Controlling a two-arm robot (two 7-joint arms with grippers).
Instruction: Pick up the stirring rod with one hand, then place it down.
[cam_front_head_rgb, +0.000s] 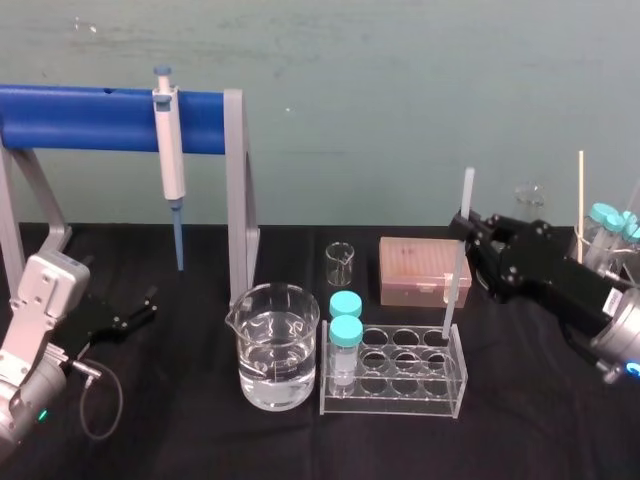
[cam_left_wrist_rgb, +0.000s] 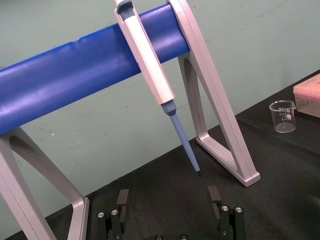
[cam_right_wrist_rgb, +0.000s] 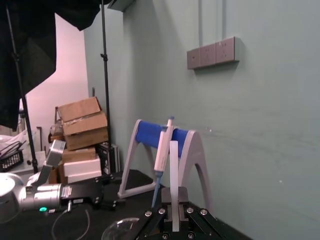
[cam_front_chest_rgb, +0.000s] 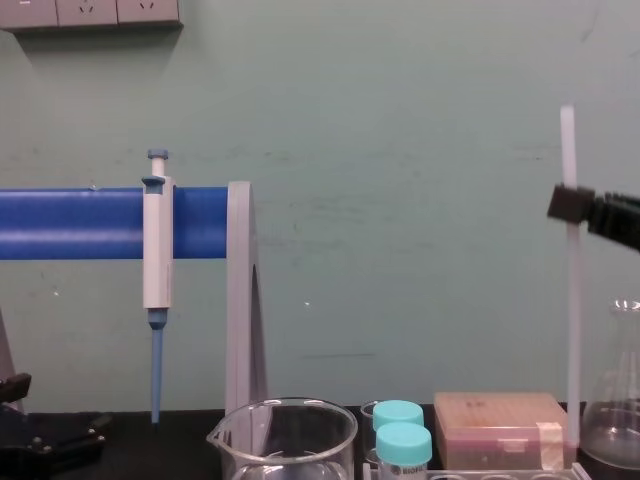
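Clamping my right claw (cam_front_head_rgb: 463, 228) high on the stirring rod (cam_front_head_rgb: 455, 290) lets it hang upright below (left claw (cam_left_wrist_rgb: 168, 196) idle, spread).

Left claw (cam_left_wrist_rgb: 168, 199) near blue-tipped pipette (cam_left_wrist_rgb: 150, 65)

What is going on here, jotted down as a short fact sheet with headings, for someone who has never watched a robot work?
Setting: black table with lab ware
Working arm: right gripper, jaws shut on the stirring rod
Rod pose: nearly upright, gripped in its upper part
Rod's lower end: at the rear right corner of the tube rack; contact cannot be told
Idle arm: left gripper, jaws open, holding nothing, low at the table's left side
Nearby: beaker of water; pipette hanging on the blue stand
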